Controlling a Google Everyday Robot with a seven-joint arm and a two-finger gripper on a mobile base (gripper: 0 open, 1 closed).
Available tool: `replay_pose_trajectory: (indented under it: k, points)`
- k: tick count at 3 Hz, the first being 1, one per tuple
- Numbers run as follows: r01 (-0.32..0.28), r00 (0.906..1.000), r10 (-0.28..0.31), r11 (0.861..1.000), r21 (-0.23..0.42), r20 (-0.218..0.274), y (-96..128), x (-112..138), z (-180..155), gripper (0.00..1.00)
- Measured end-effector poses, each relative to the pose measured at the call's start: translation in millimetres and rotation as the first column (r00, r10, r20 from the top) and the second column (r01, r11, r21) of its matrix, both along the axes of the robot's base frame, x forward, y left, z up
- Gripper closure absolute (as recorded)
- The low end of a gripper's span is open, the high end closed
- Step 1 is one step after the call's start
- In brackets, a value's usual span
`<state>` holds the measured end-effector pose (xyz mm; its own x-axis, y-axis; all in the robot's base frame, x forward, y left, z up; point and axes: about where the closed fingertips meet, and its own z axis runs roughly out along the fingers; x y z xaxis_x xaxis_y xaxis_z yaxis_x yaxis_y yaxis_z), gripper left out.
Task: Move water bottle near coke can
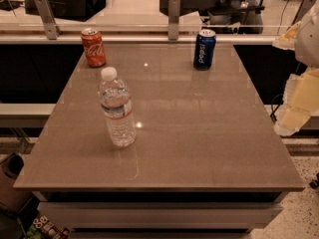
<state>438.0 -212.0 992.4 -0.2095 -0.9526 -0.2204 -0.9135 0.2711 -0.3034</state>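
The water bottle (pixel 117 108) stands upright on the table (pixel 199 148). The coke can (pixel 93 47) stands behind it and slightly left, well apart from it. The gripper (pixel 288 125), seemingly the pale shape far to the bottle's right, grasps nothing; whether it is open I cannot tell.

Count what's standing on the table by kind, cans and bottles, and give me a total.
Cans: 2 (the coke can, the blue Pepsi can)
Bottles: 1 (the water bottle)
Total: 3 on the table
The gripper is off the table's right side, apart from all three.
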Motion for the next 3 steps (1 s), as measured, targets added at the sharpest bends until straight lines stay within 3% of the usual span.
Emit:
replay_pose_trajectory:
  k: [1,2,3]
  points:
    - [0.0,1.0,0.0,1.0,0.0,0.0,0.0,0.0,0.1,0.0]
    - [0.011,0.9999,-0.011,0.999,0.049,0.012,2.9,2.5,3.1,0.0]
    - [0.006,0.9994,-0.011,0.988,0.154,0.033,21.1,9.7,0.5,0.0]
